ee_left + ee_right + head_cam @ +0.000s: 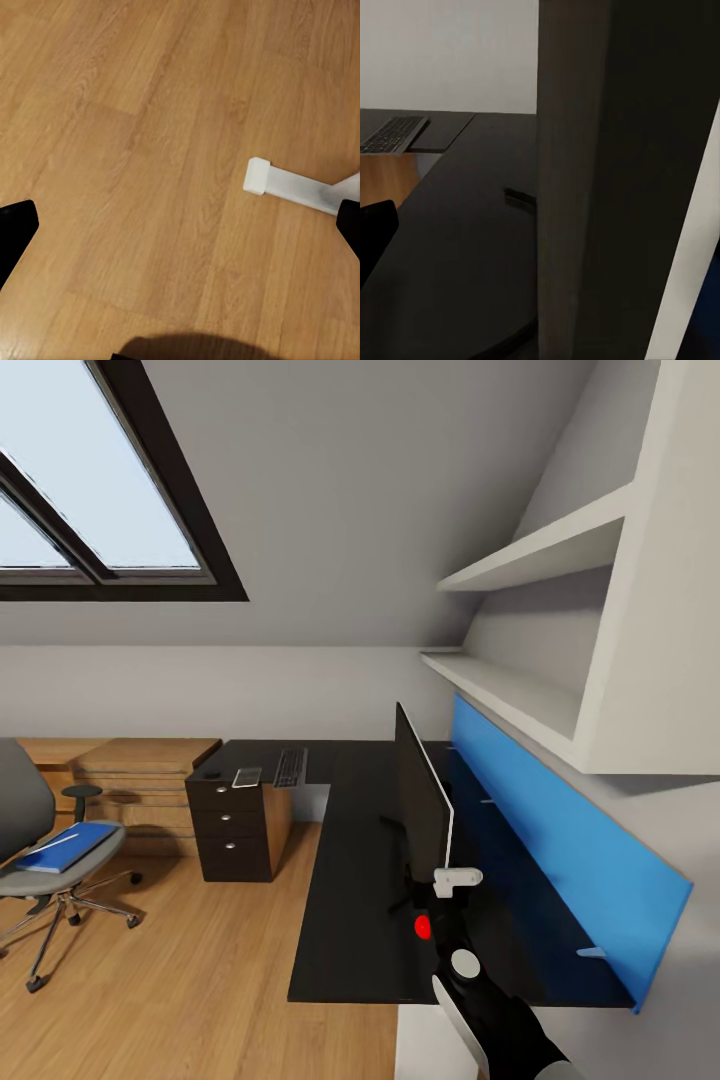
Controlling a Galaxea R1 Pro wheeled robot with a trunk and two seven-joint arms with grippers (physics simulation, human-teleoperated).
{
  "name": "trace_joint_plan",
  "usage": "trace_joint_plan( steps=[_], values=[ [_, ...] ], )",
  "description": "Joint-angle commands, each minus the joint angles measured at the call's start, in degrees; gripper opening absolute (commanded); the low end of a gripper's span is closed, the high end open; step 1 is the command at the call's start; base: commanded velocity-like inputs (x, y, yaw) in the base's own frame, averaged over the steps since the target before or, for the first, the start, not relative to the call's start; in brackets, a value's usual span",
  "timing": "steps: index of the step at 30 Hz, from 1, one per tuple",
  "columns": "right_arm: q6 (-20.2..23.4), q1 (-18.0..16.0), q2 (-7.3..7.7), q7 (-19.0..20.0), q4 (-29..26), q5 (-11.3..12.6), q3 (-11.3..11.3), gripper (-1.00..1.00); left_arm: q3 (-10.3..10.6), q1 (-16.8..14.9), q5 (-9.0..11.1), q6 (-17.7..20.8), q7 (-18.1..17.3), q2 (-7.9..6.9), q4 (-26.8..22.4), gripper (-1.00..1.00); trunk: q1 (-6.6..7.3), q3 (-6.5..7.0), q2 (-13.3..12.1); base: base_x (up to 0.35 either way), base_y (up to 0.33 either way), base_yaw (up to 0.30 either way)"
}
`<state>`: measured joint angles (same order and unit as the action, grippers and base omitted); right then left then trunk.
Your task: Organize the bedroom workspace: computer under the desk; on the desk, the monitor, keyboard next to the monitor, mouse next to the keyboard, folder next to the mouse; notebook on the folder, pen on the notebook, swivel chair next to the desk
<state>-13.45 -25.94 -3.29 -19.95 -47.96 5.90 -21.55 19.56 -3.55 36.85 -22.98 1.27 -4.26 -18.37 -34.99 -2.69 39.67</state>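
Observation:
The black monitor [422, 795] stands edge-on on the long black desk [350, 900], the red dot [423, 927] on my right wrist below its near end. My right gripper [441, 891] is at the monitor's near lower end, open. In the right wrist view one dark finger [375, 236] shows beside the monitor [615, 180], whose edge hides the other. The keyboard [290, 767] [390, 133], a small grey notebook [247, 776] and a dark mouse [212, 773] lie on the far wing. The blue folder [68, 847] lies on the swivel chair [22, 805]. My left gripper [180, 240] hangs open over the floor. The computer is out of view.
Black drawers [232, 830] with silver knobs carry the desk's far wing, with low wooden shelving [130, 775] behind. A blue panel [560, 850] and white wall shelves [520, 700] line the right wall. A white desk foot [289, 184] rests on the wood floor [180, 980].

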Motion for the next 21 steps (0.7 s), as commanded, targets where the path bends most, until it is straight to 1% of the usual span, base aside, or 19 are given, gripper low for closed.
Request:
trace_joint_plan(
  steps=[1, 21],
  values=[
    [-0.35, -0.08, 0.04, -0.26, 0.04, 0.60, -0.25, 1.00, 0.48, -0.05, 0.50, -0.23, 0.13, -0.05, 0.00, 1.00, -0.02, -0.10, 0.08, 0.000, 0.000, 0.000],
    [-0.44, -0.08, 0.04, -0.26, -0.02, 0.60, -0.25, 1.00, 0.42, -0.05, 0.50, -0.23, 0.13, -0.11, 0.00, 1.00, -0.02, -0.10, 0.08, 0.000, 0.005, 0.000]
  ],
)
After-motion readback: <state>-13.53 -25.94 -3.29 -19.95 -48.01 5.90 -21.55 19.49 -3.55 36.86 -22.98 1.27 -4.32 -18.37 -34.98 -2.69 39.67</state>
